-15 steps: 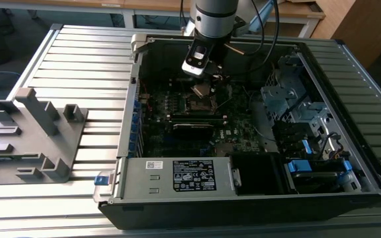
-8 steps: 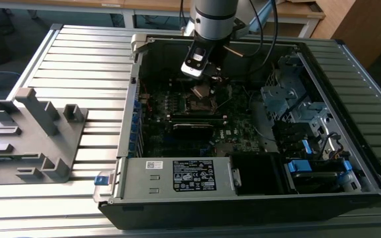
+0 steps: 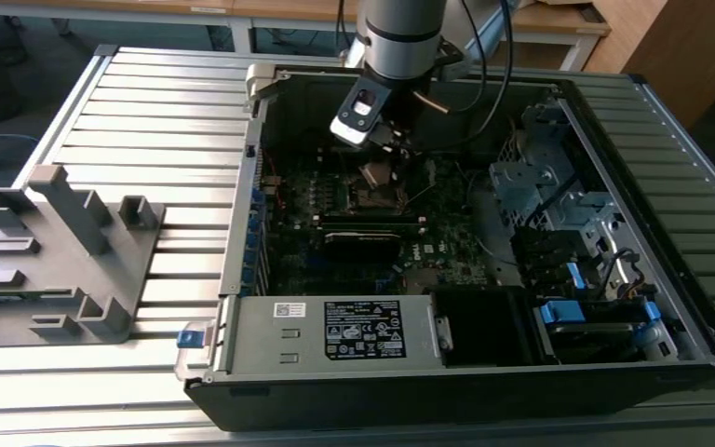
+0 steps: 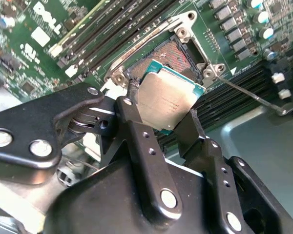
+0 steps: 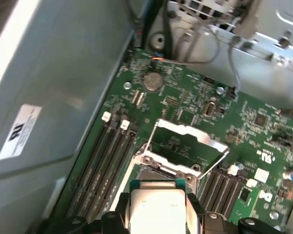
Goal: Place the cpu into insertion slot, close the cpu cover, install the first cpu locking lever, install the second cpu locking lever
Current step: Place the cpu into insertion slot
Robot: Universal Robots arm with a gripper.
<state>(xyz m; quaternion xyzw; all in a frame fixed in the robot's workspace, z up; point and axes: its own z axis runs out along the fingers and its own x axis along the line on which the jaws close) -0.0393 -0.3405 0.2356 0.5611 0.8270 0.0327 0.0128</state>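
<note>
Reading from the exterior view's left: a grey rack (image 3: 60, 251) is noted on the surface (image 3: 171, 84), then the open computer case (image 3: 457, 396). The pincer (image 4: 162, 105) is clamped on the cpu (image 4: 170, 95) by two opposite edges. The insertion slot (image 4: 175, 52) lies just beyond and beneath the chip; contact cannot be told. The cpu cover (image 5: 188, 130) is stood open. A white label (image 3: 364, 328) on the grey box (image 3: 271, 345) and white lettering (image 4: 41, 9) on the green board (image 4: 19, 53) are seen; print is not transcribed.
</note>
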